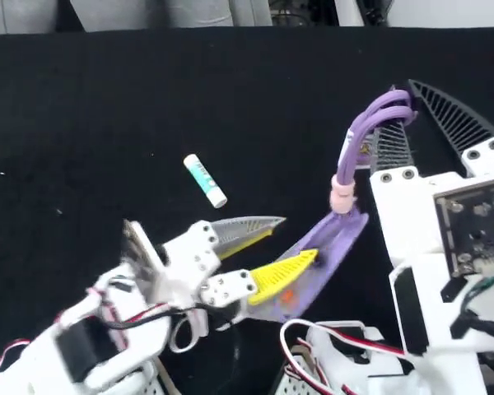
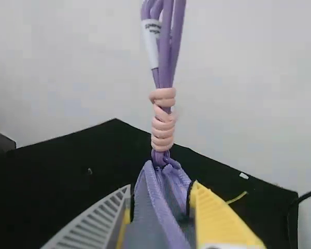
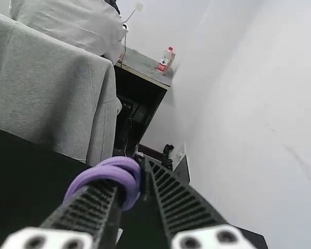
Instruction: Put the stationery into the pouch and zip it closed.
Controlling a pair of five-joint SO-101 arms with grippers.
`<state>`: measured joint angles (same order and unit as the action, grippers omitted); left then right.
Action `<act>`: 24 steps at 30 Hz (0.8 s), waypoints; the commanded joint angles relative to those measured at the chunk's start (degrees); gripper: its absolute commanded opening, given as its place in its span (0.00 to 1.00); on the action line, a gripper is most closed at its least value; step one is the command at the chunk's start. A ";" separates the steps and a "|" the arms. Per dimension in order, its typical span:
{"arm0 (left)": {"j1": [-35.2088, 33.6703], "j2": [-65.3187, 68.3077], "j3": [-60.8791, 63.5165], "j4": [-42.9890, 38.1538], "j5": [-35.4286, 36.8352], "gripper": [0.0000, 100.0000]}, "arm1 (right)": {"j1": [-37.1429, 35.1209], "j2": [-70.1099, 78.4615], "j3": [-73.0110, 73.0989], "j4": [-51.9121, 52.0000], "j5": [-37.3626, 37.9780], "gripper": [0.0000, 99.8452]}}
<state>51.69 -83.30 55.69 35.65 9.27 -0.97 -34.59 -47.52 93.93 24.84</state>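
A purple pouch (image 1: 325, 247) hangs tilted over the black table, held up by its purple cord loop (image 1: 370, 115) with a pink coil (image 1: 342, 196) at the base. My right gripper (image 1: 402, 89) is shut on the top of that cord (image 3: 106, 176), at the table's right. My left gripper (image 1: 300, 238) is open at the pouch's lower end. Its yellow finger (image 1: 284, 276) lies against the pouch and its grey finger (image 1: 247, 229) stands apart. In the left wrist view the pouch (image 2: 158, 207) sits between the two fingers. A white and teal glue stick (image 1: 204, 180) lies on the table, left of the pouch.
The black table (image 1: 107, 107) is bare to the left and behind the glue stick. Both arm bases and their wires (image 1: 313, 362) crowd the front edge. Grey cloth-covered furniture (image 3: 46, 98) stands beyond the table's far edge.
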 commanded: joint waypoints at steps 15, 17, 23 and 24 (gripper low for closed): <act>-43.47 0.00 -9.10 12.13 24.18 0.19 | 0.53 0.04 8.57 -7.12 0.00 0.01; -43.56 2.02 -3.65 8.00 24.09 0.19 | 0.53 0.04 11.74 -9.85 0.00 0.01; -44.35 20.75 2.07 -3.34 24.09 0.19 | 0.44 -0.04 17.71 -16.18 -2.64 0.01; -44.18 24.97 2.07 -5.19 24.18 0.19 | 0.44 -0.04 18.07 -16.79 -3.43 0.01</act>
<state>7.38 -71.96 57.36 37.41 33.01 -0.97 -33.63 -30.81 81.54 24.40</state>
